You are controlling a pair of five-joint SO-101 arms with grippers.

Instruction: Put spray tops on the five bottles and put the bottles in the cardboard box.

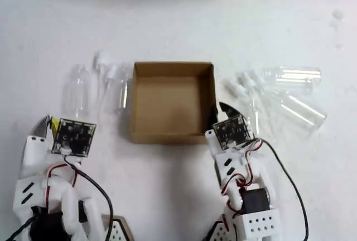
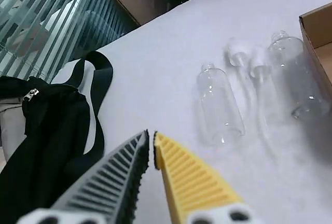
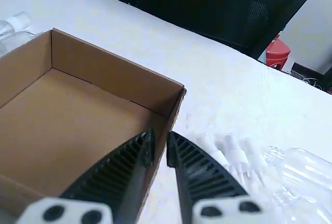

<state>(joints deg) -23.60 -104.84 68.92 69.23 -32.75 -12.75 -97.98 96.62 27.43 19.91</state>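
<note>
The open cardboard box [image 1: 173, 132] sits mid-table with nothing in it. Left of it lie two clear capless bottles [image 1: 76, 90] [image 1: 120, 91] with white spray tops [image 1: 104, 60] beside them. To its right lie more clear bottles [image 1: 294, 77] and loose spray tops [image 1: 242, 85]. My left gripper [image 1: 44, 123] [image 2: 151, 138] hovers near the front left, short of a bottle [image 2: 220, 107], shut and holding nothing. My right gripper [image 1: 219, 109] [image 3: 160, 142] is slightly open over the box's right wall [image 3: 119, 81], also holding nothing, with spray tops [image 3: 231, 151] just beyond.
A black bag [image 2: 46, 130] lies on the table's left side in the left wrist view. A dark chair and floor show past the far edge. Open white tabletop [image 1: 178, 23] stretches behind the box and between the two arms at the front.
</note>
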